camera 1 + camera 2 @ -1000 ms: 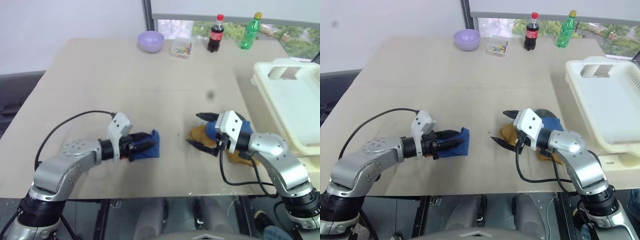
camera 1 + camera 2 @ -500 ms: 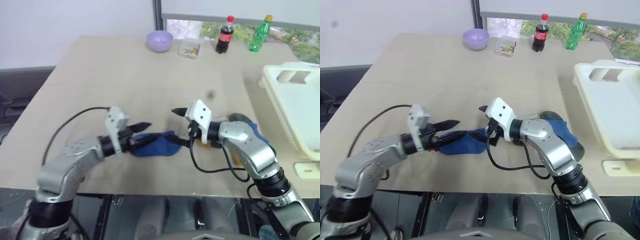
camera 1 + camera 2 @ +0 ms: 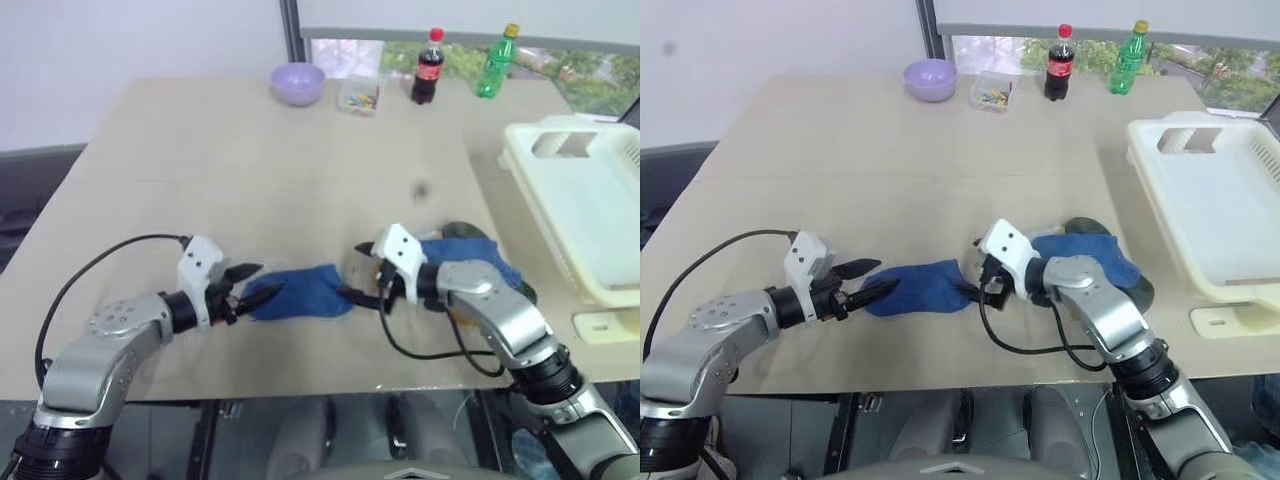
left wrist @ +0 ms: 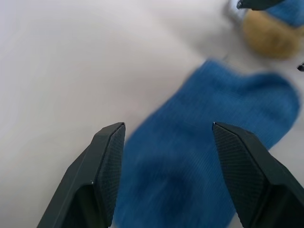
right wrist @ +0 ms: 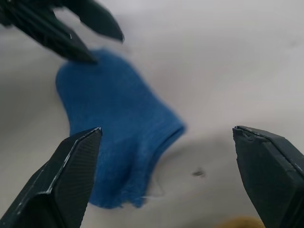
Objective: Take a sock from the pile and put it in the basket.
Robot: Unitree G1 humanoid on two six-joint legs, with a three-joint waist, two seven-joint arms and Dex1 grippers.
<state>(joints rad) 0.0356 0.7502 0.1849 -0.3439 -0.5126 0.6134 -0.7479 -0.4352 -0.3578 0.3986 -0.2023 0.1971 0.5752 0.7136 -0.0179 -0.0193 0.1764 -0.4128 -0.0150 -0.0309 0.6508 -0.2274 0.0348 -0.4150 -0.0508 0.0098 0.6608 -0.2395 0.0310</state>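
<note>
A royal-blue sock (image 3: 300, 292) lies flat on the table between my two grippers. My left gripper (image 3: 255, 283) stands open at the sock's left end, with its fingertips reaching over the fabric. My right gripper (image 3: 357, 272) is open at the sock's right end, its lower finger close to the cuff; I cannot tell whether it touches. In the right wrist view the sock (image 5: 118, 128) lies ahead of wide jaws. The pile (image 3: 468, 248), with another blue sock, dark green and mustard, sits behind my right forearm. The cream-white basket (image 3: 515, 160) stands at the far right.
A lilac bowl (image 3: 298, 82), a small clear box (image 3: 360, 95), a cola bottle (image 3: 428, 65) and a green bottle (image 3: 497, 60) line the table's far edge. The table's front edge runs just below both arms.
The left gripper, shut on the bunched sock a second ago, has opened and drawn back left, leaving it spread flat. The right gripper moved left and down from the pile to the sock's other end.
</note>
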